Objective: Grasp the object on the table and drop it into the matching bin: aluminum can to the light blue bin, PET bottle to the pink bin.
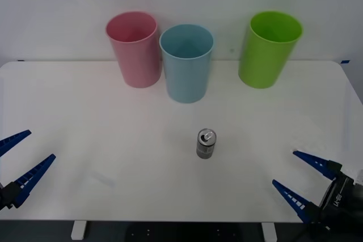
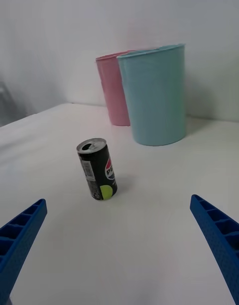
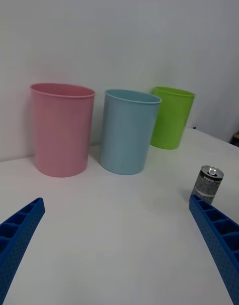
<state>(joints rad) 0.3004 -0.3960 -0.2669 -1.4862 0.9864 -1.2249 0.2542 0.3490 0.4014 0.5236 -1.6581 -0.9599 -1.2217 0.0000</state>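
Currently | aluminum can (image 1: pixel 206 143) upright on table (image 1: pixel 85 117) | left end effector (image 1: pixel 16 161) spread | right end effector (image 1: pixel 300 177) spread

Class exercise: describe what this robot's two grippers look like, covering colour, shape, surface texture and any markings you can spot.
Both grippers have two bright blue fingers, long wedges tapering to points. The left gripper shows ribbed, notched inner faces with dotted sides. The right gripper has the same ribbed blue fingers on a black mount bearing small white lettering, too small to read.

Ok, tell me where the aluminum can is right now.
In the front view the aluminum can stands upright near the middle of the table, slightly toward the robot's right, in front of the light blue bin and apart from it.
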